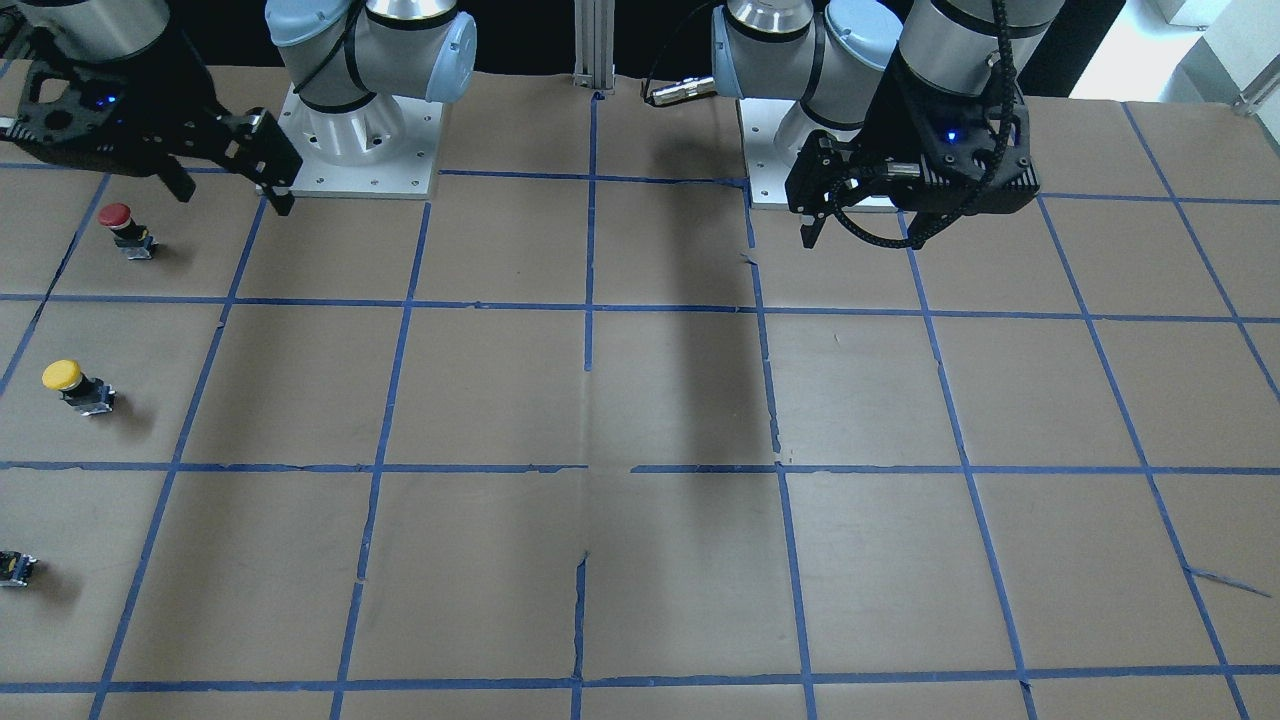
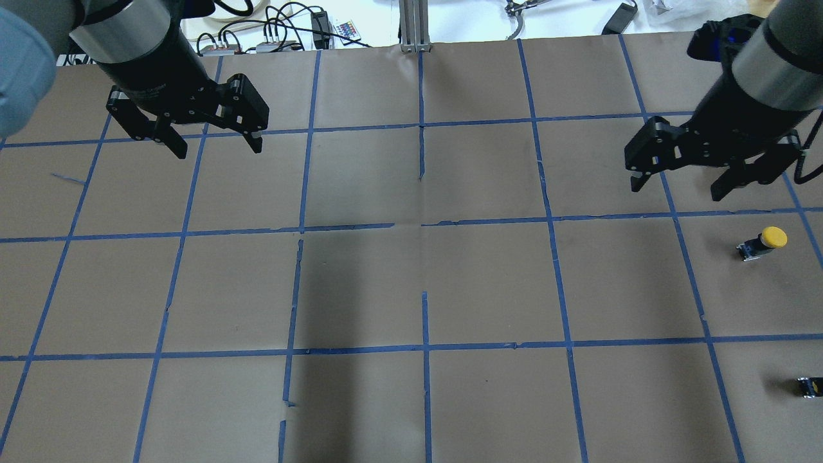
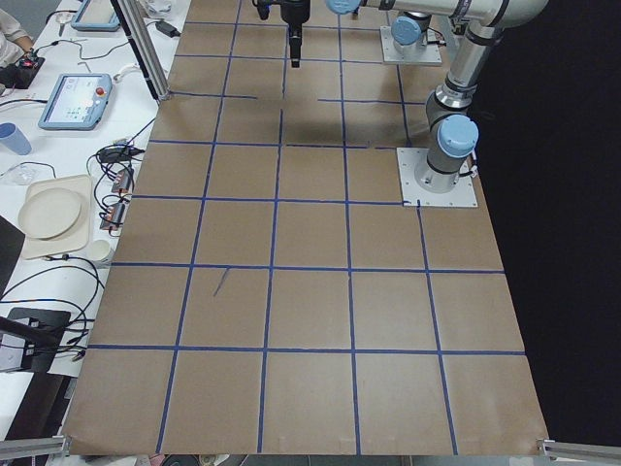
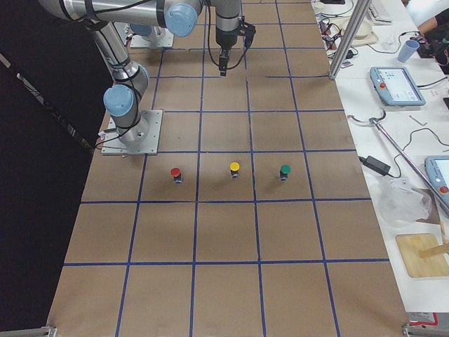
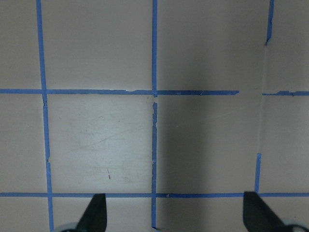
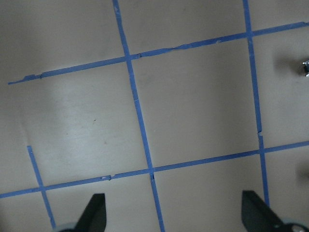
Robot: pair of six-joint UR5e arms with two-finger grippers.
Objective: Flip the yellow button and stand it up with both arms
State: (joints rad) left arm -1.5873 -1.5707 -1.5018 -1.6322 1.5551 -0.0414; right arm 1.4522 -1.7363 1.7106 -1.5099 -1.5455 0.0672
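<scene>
The yellow button (image 2: 763, 242) stands at the table's right side, yellow cap up on its grey block; it also shows in the front-facing view (image 1: 76, 385) and the exterior right view (image 4: 234, 169). My right gripper (image 2: 678, 189) hangs open and empty above the table, nearer the table's middle than the button and apart from it. It also shows in the front-facing view (image 1: 235, 198). My left gripper (image 2: 218, 149) hangs open and empty over the left half, far from the button. Both wrist views show only taped paper between the open fingertips (image 5: 96, 212) (image 6: 96, 212).
A red-capped button (image 1: 126, 229) stands near my right arm's base plate (image 1: 400, 160). A third, green-capped button (image 4: 284, 170) stands beyond the yellow one; only its block shows at the front-facing view's left edge. Blue tape grids the brown paper. Cables and tablets lie past the far edge.
</scene>
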